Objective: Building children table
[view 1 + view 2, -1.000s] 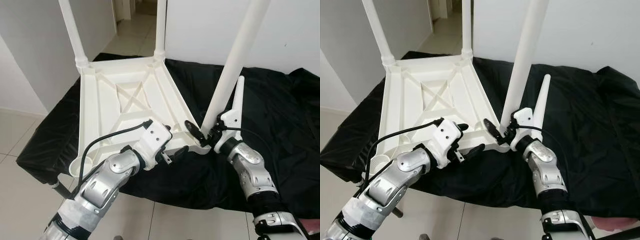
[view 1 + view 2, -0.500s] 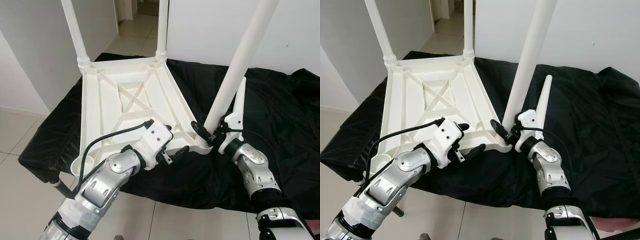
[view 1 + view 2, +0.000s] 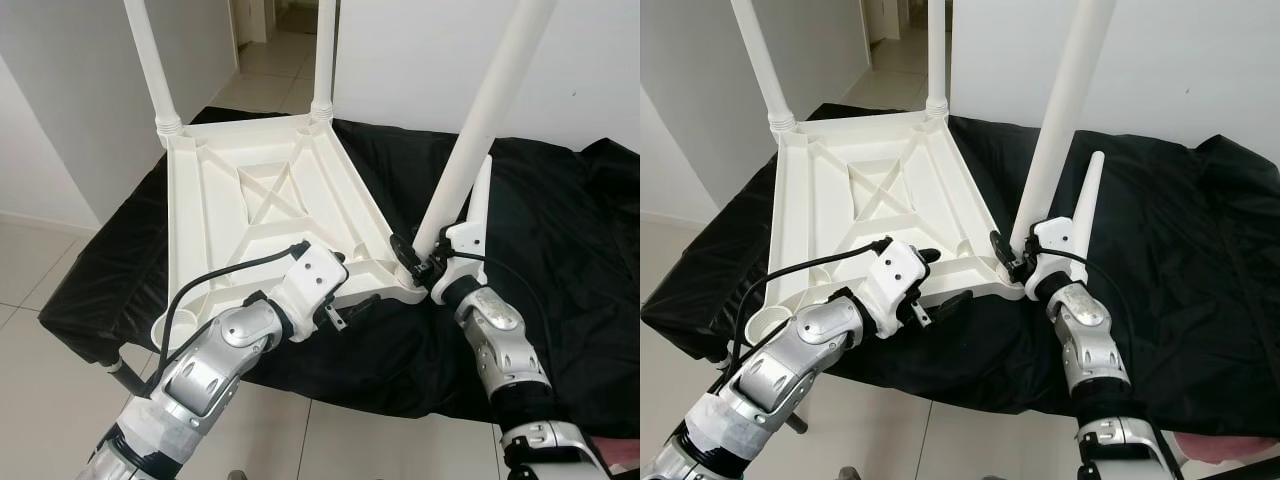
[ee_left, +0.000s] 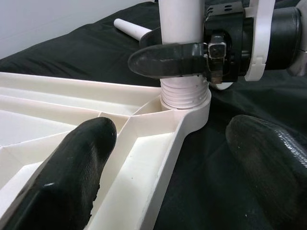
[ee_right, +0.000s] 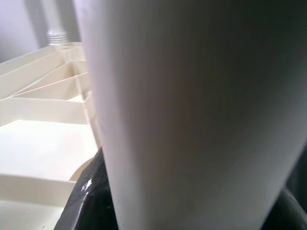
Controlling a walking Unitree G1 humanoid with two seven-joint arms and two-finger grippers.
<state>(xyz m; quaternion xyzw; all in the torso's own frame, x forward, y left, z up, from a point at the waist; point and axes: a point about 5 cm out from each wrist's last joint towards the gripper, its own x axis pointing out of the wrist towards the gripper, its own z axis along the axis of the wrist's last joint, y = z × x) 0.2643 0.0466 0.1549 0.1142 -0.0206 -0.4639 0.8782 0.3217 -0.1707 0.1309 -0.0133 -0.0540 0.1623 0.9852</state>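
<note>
Inverted table top (image 3: 250, 215), third leg at its near-right corner socket.

I see the left gripper (image 3: 352, 290) with fingers apart, straddling the table top's near edge just left of that socket (image 4: 186, 97). The right gripper (image 3: 1012, 258) is clamped on the leg (image 3: 478, 125) just above the socket. A loose leg (image 3: 1086, 190) lies on the black cloth (image 3: 560, 220), right of the table top.

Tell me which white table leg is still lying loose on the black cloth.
The tapered leg beside the right tool. The three other legs stand upright in corner sockets of the upturned tabletop.
</note>
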